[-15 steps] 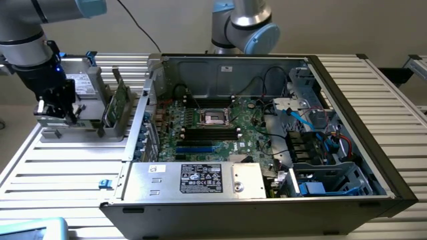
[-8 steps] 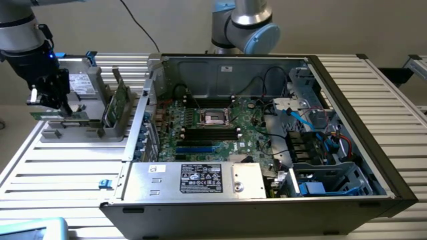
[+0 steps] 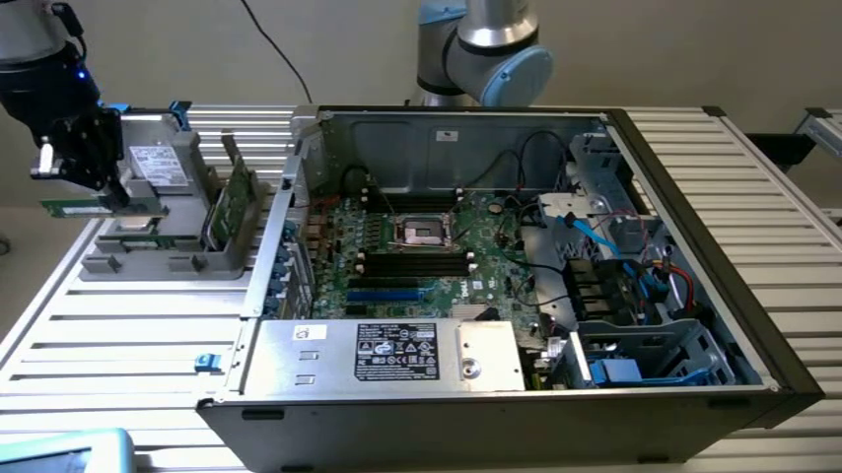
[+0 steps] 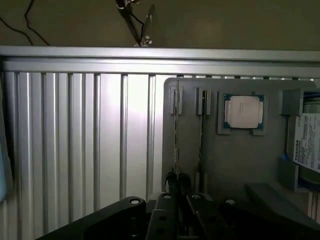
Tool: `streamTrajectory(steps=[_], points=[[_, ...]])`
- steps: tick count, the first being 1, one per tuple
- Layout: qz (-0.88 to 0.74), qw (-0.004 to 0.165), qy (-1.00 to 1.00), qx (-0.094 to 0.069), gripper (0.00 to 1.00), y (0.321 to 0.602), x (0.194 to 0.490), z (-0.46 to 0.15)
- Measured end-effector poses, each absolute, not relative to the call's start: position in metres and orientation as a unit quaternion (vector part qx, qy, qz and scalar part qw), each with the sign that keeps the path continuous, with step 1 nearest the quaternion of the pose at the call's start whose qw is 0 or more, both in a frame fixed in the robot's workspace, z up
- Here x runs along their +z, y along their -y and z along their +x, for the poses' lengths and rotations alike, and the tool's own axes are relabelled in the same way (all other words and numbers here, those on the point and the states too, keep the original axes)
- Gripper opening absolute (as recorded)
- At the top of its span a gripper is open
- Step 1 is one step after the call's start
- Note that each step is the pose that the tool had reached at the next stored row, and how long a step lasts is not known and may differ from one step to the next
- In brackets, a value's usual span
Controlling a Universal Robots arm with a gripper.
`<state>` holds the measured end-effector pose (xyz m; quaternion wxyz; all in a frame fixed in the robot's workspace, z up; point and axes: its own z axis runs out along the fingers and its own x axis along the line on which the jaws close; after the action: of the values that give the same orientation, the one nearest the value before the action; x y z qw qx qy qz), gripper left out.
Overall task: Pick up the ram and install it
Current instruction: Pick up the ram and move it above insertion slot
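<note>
Over the end of the grey holder (image 3: 158, 264) that lies toward the exterior view's left, the gripper (image 3: 116, 201) has its jaws drawn narrow and pinched on the ram (image 3: 77, 208). The green stick is held upright on its long edge under the black fingers, and most of its length reaches out toward the exterior view's left. From the wrist view, the gripper (image 4: 178, 181) shows the same hold. The ram (image 4: 176, 140) is seen there on its thin edge, running straight away from the fingertips. It seems to me that the stick hangs free of the holder and is not seated in a slot, though I cannot be fully sure of the gap. Just beside it, a second stick (image 3: 240, 202) stands in the holder, and a square silver processor (image 4: 243, 111) and a labelled drive (image 4: 307, 140) rest further along the same tray. The open computer case (image 3: 684, 187) is on the exterior view's right, on the slatted table (image 3: 118, 335). The dark memory slots (image 3: 414, 260) on its motherboard (image 3: 394, 288) are well apart from the gripper and lower than it. The long axis of the ram and the long axis of those slots both run about left to right in the exterior view. I judge that the stick is already close to the right heading, and the distance across to the case is what separates them.
</note>
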<state>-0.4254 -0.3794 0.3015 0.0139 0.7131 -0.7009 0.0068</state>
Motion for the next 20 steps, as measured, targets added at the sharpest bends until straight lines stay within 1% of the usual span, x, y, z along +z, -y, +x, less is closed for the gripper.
streamTrajectory(steps=[5, 11, 20], points=[[0.714, 0.013, 0.700, 0.006, 0.13, 0.382, 0.324, -0.420], [0.715, 0.007, 0.699, 0.000, 0.13, 0.389, 0.348, -0.410], [0.715, 0.004, 0.699, -0.003, 0.13, 0.393, 0.375, -0.386]])
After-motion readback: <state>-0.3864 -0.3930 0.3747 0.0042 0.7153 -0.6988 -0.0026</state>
